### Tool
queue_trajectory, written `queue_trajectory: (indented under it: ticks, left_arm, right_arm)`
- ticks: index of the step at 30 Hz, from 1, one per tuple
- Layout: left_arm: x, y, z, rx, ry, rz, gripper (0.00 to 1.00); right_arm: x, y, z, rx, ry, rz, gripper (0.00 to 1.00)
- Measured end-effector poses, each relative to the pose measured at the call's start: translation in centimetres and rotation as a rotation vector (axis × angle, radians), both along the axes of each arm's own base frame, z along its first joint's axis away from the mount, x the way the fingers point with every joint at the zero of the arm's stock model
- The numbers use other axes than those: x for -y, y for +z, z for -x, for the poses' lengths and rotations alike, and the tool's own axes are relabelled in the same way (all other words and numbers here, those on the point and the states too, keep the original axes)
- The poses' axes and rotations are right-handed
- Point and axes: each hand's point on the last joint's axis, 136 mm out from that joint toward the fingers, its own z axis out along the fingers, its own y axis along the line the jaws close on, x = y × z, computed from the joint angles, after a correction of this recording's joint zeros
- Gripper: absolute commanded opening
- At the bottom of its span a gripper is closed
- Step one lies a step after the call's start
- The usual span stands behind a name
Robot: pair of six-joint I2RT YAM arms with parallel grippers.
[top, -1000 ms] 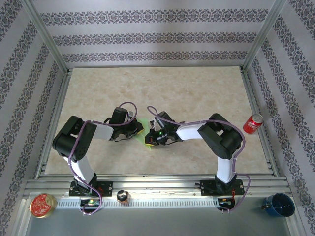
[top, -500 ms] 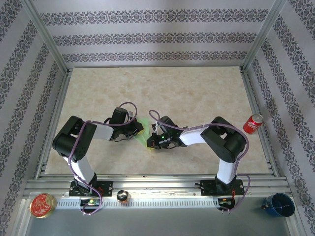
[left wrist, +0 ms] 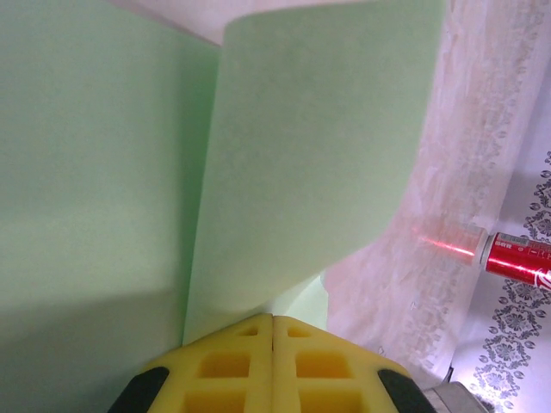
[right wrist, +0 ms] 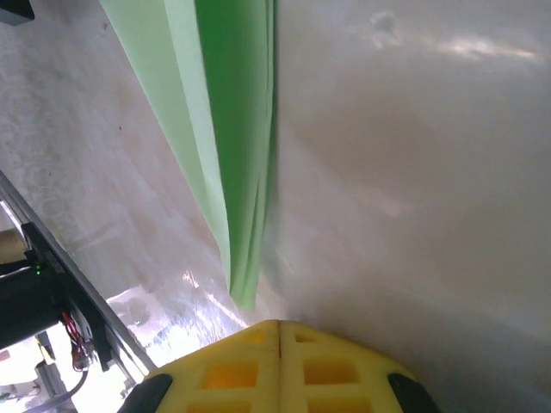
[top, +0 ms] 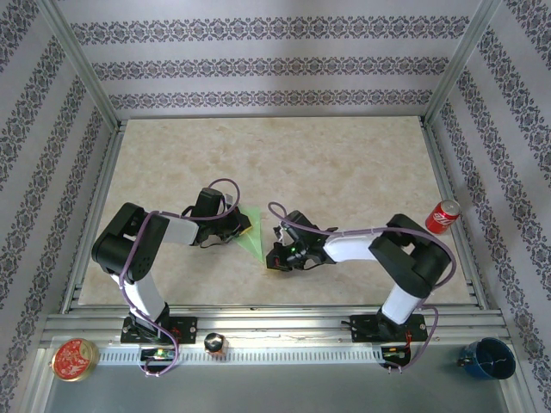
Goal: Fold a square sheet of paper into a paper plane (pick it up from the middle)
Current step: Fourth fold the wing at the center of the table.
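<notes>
Unmarked green paper (top: pixel 254 237); red can (top: pixel 443 216), lettering illegible

You're looking at a beige marbled surface (top: pixel 344 155) boxed in on three sides by white wallpapered walls with grey floral stripes (top: pixel 258 64). Silver aluminium posts (top: pixel 82 67) rise from its far corners, under even light.

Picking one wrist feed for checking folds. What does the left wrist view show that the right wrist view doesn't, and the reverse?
Left wrist: the paper as broad faces with one layer curling up, and a red can. Right wrist: the paper as a narrow layered strip tapering to a point, and dark hardware with wiring. Both: green paper just ahead of shut yellow jaws, on the left gripper and the right gripper.
</notes>
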Motion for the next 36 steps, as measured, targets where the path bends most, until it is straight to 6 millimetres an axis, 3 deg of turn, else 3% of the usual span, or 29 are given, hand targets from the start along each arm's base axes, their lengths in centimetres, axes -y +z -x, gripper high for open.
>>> queue_trajectory:
  ticks: [5,8,10,13,17,31,36]
  left_arm:
    - [0.0,0.0,0.0,0.0,0.001,0.0,0.0]
    - [0.0,0.0,0.0,0.0,0.001,0.0,0.0]
    - [0.0,0.0,0.0,0.001,0.004,0.0,0.0]
    - [-0.2,0.0,0.1,0.001,0.013,0.001,0.0]
    - [-0.3,0.0,0.1,0.002,0.026,0.003,0.0]
    - [-0.5,0.0,0.3,0.002,0.047,0.004,0.0]
    - [-0.6,0.1,0.3,0.001,0.048,0.001,0.02]
  right_arm:
    - [-0.9,3.8,-1.4,0.07,-0.009,-0.072,0.04]
    - [-2.7,5.8,-3.5,0.105,-0.016,-0.117,0.04]
    - [-4.0,6.1,-4.9,0.115,-0.019,-0.13,0.04]
    - [-5.2,5.1,-6.5,0.105,-0.025,-0.119,0.04]
    - [-5.9,3.1,-7.1,0.073,-0.026,-0.085,0.04]
    - [-4.4,0.1,-8.3,0.029,-0.07,-0.02,0.04]
    - [-3.5,-0.9,-7.8,0.019,-0.073,-0.011,0.02]
